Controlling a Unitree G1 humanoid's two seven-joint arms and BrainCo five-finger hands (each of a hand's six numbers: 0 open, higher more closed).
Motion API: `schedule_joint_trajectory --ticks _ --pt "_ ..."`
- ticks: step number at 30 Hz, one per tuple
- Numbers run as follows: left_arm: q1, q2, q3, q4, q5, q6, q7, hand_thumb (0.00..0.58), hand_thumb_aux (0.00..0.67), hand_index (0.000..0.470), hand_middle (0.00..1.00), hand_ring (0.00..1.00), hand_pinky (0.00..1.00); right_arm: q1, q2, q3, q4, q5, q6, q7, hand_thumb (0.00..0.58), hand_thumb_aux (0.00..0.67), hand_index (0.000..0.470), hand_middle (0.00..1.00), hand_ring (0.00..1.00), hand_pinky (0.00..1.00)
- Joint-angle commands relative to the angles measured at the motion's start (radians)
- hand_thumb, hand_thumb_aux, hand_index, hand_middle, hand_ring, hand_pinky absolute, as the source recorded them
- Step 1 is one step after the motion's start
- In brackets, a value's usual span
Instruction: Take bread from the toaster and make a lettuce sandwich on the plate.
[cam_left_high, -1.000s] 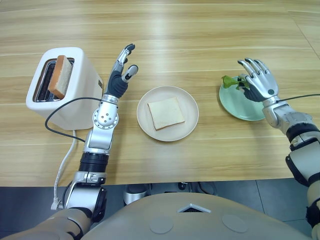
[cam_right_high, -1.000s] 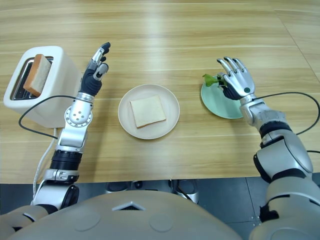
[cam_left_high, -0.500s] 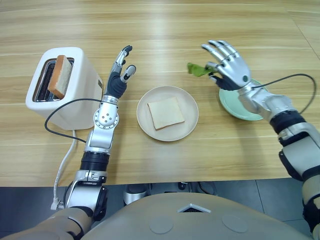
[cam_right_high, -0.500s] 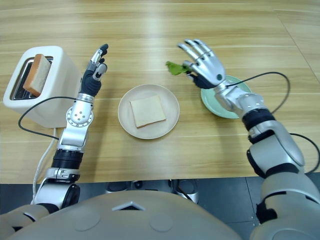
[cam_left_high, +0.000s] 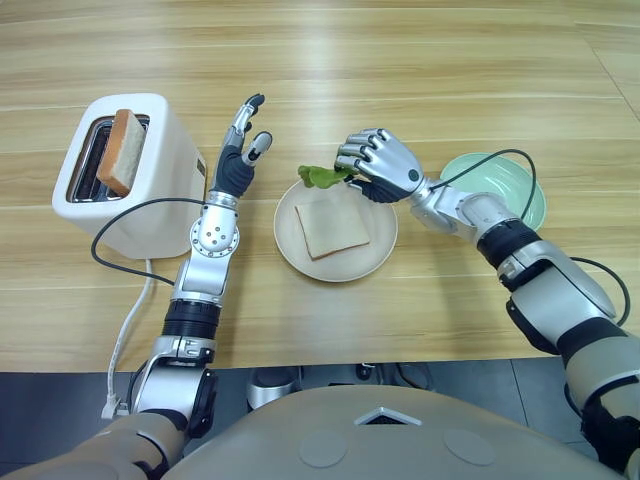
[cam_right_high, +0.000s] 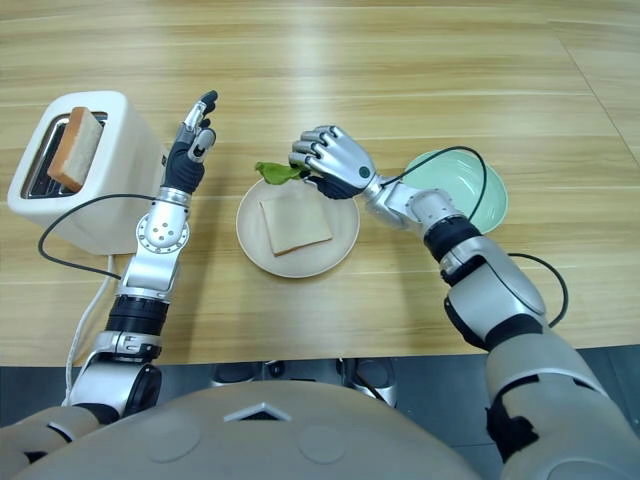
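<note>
Lettuce staged over the plate, not yet down.
Right hand (cam_left_high: 380, 166) grips lettuce (cam_left_high: 322, 177) above plate (cam_left_high: 336, 273) far rim, just short of the bread slice (cam_left_high: 331, 224). Left hand (cam_left_high: 240, 152) is empty, fingers spread, beside toaster (cam_left_high: 165, 150), likely staged for the second slice (cam_left_high: 120, 152).

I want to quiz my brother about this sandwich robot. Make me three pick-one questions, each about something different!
1. Where is the lettuce? A in the toaster; B in the right hand, at the beige plate's rim; C on the green plate.
2. How many slices of bread show? A one; B two; C three.
3. How is the left hand? A open, empty; B gripping bread; C lifting a plate.
Answers: B, it pinches the leaf; B, a toasted slice in the toaster, a white slice on the beige plate; A, nothing in it.
</note>
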Motion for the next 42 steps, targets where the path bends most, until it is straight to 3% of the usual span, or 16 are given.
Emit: schedule_joint_trajectory --ticks 1,24,42 --pt "-0.005 0.0 -0.004 0.032 0.007 -0.002 0.003 0.0 0.0 0.0 0.0 0.0 0.0 -0.025 0.017 0.023 0.025 -0.018 -0.004 0.006 0.58 0.67 0.46 1.0 1.0 1.0" --pt "-0.019 0.003 -0.016 0.098 0.012 -0.023 0.001 0.0 0.0 0.0 0.0 0.0 0.0 -0.131 0.182 0.153 0.31 -0.068 0.052 -0.038 0.58 0.67 0.46 1.0 1.0 1.0" --pt "-0.014 0.002 -0.02 0.101 0.009 -0.021 -0.004 0.0 0.0 0.0 0.0 0.0 0.0 -0.183 0.214 0.199 0.419 -0.067 0.09 -0.01 0.58 0.67 0.46 1.0 1.0 1.0"
